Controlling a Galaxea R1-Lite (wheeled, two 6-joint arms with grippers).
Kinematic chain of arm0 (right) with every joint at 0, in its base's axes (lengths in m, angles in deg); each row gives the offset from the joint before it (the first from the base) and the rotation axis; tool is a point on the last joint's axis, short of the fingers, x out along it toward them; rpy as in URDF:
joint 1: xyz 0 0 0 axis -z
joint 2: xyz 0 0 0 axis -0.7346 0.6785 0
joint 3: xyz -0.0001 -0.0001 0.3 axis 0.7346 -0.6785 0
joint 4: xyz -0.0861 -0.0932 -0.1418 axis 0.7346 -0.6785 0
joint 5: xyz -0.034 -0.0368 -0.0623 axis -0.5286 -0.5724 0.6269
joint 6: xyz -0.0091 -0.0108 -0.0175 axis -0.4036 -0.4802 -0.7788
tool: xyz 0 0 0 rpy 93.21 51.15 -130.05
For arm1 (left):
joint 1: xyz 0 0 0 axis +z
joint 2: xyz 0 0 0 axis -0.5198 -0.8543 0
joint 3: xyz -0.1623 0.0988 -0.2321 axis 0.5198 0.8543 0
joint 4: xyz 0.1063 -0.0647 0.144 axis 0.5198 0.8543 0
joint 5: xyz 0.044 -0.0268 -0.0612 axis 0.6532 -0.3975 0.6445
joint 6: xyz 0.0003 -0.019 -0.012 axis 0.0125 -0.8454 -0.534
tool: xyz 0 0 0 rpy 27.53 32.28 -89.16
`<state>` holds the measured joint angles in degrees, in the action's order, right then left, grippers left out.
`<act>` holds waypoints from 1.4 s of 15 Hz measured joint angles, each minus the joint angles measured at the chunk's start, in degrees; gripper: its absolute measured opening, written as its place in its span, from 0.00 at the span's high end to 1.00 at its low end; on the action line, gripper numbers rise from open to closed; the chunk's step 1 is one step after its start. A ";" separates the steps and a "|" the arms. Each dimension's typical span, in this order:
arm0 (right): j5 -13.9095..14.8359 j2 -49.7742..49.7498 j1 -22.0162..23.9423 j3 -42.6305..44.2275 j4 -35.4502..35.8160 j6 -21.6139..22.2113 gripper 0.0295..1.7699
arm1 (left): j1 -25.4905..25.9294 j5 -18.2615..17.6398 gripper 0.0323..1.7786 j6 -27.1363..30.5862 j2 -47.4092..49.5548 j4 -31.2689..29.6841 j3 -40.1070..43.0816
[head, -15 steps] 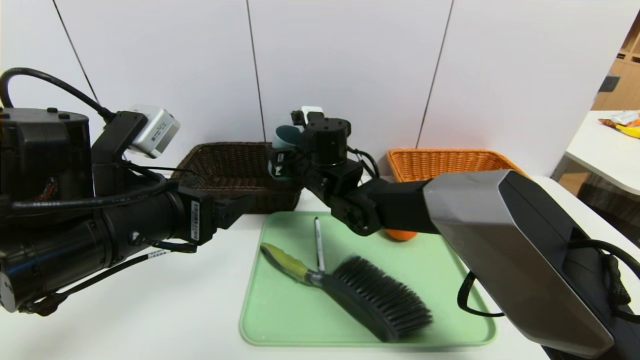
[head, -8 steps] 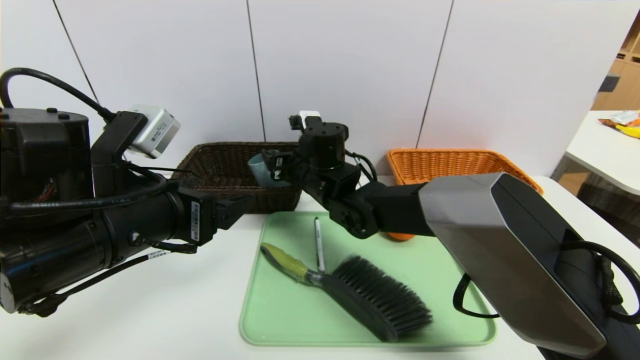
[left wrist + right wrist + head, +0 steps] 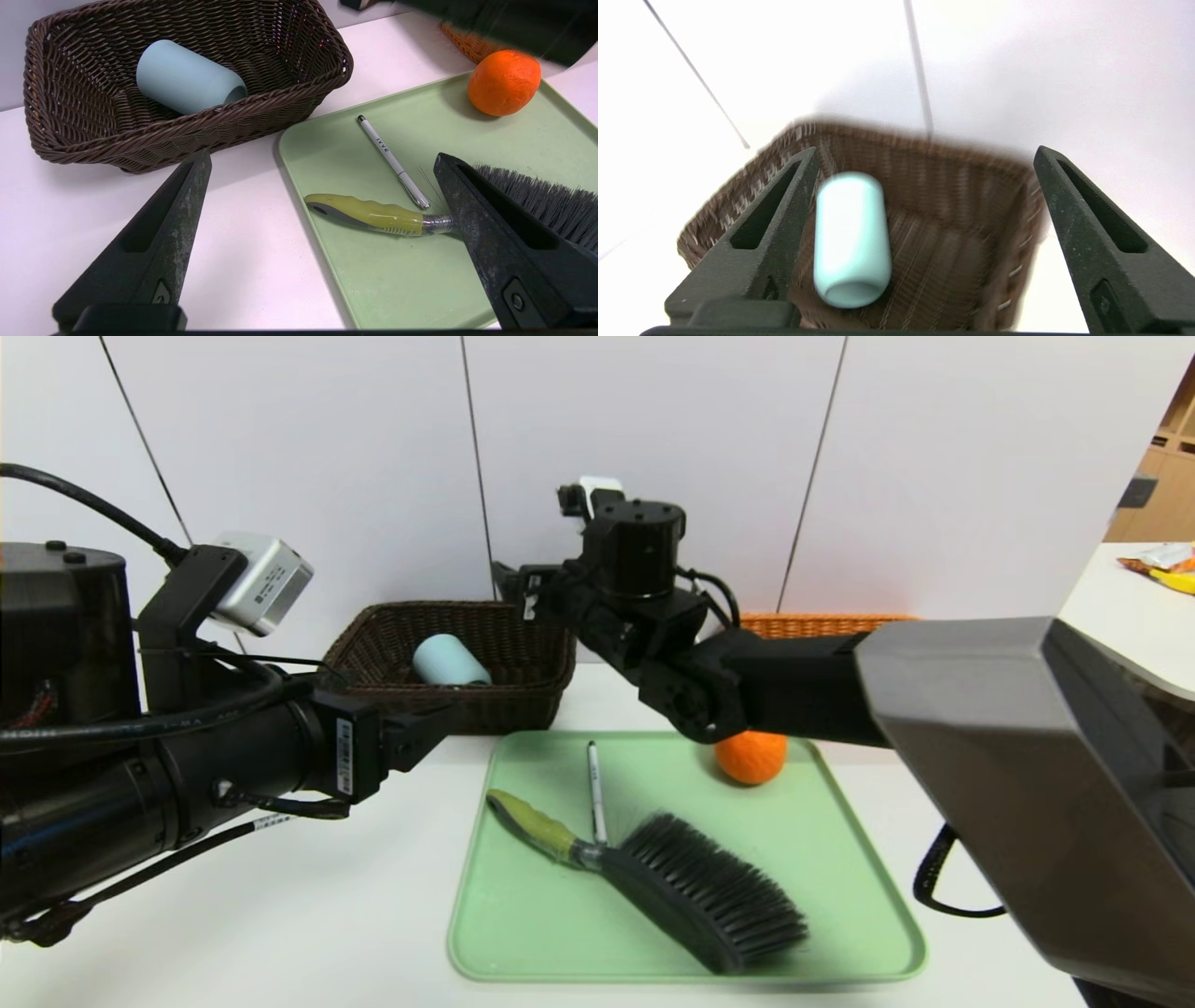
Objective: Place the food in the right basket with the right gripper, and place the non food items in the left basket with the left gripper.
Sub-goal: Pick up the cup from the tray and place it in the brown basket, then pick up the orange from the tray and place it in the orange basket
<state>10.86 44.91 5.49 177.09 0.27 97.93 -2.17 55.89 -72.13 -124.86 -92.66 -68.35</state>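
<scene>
A light blue cup (image 3: pixel 450 661) (image 3: pixel 187 84) (image 3: pixel 852 238) lies on its side in the brown left basket (image 3: pixel 504 714) (image 3: pixel 224 126). My right gripper (image 3: pixel 518 583) (image 3: pixel 925 149) hangs open and empty above that basket's right rim. An orange (image 3: pixel 751 756) (image 3: pixel 503 83), a white pen (image 3: pixel 594 789) (image 3: pixel 392 161) and a black brush (image 3: pixel 700 887) with a yellow-green handle (image 3: pixel 369 217) lie on the green tray (image 3: pixel 840 859). My left gripper (image 3: pixel 439 723) (image 3: pixel 321 154) is open and empty, high over the table between the brown basket and the tray. The orange right basket (image 3: pixel 812 625) is mostly hidden behind my right arm.
A white wall stands close behind both baskets. My right arm stretches across the tray's far right corner, above the orange. A second table with snack packets (image 3: pixel 1162 565) stands at the far right. White tabletop lies left of the tray.
My right gripper opened and let go of the blue cup, which dropped into the brown basket. The right arm then rose, uncovering the orange.
</scene>
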 joint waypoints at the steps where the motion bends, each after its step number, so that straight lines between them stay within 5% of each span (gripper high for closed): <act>1: 1.19 -2.30 0.43 0.00 -1.54 -2.06 0.09 | 0.00 0.00 0.05 0.09 0.39 -0.05 0.06; 6: 2.45 -14.41 1.72 -0.27 -11.06 -6.14 0.07 | -0.05 0.85 0.05 4.62 1.60 -0.24 0.06; 13: 6.45 -31.03 6.95 -0.18 -46.19 -3.94 0.05 | -4.77 0.30 0.05 2.07 1.76 5.33 -8.39; 18: 7.31 -34.91 9.70 -0.22 -77.30 15.60 0.04 | -6.19 0.22 0.05 0.24 0.63 5.19 -9.23; 21: 6.29 -31.78 11.09 -0.35 -85.80 25.66 0.04 | -6.28 -0.09 0.05 -0.48 0.00 5.08 -9.35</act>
<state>17.15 13.13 16.58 176.73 -85.52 123.59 -8.44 55.81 -72.61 -124.86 -87.58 -77.70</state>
